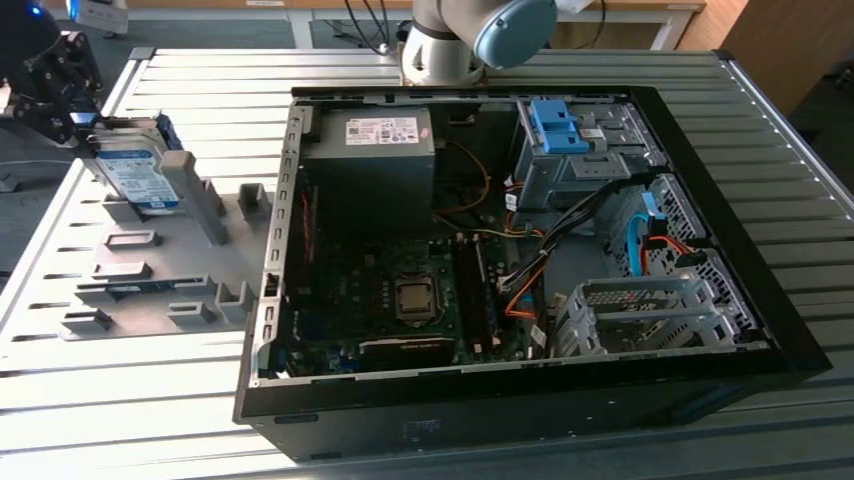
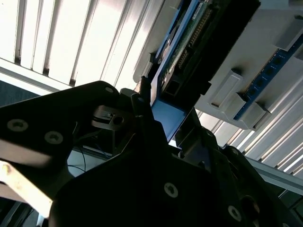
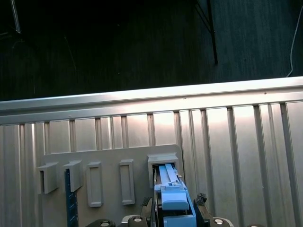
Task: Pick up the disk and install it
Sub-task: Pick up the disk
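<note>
The disk (image 1: 134, 172) stands on edge over the grey holder plate (image 1: 174, 300) at the exterior view's left, silver with a white-and-blue label and blue rails. My black gripper (image 1: 88, 122) is at its upper end. In the first wrist view the gripper (image 3: 173, 205) has a finger on each side of the disk's blue rail (image 3: 171, 191), and the disk's far end is at a raised slot (image 3: 163, 161) of the holder. In the second wrist view the fingers (image 2: 142, 97) are around the blue rail (image 2: 166, 118) but not yet closed on it. I cannot tell whether the disk still sits in the slot.
The open computer case (image 1: 287, 230) lies in the middle of the ribbed metal table (image 1: 801, 180). Inside are a grey power-supply box (image 1: 371, 150), a blue latch piece (image 1: 561, 125) and a metal drive cage (image 1: 641, 315). The holder carries several low blocks (image 1: 134, 240). The arm's base (image 1: 447, 45) stands behind the case.
</note>
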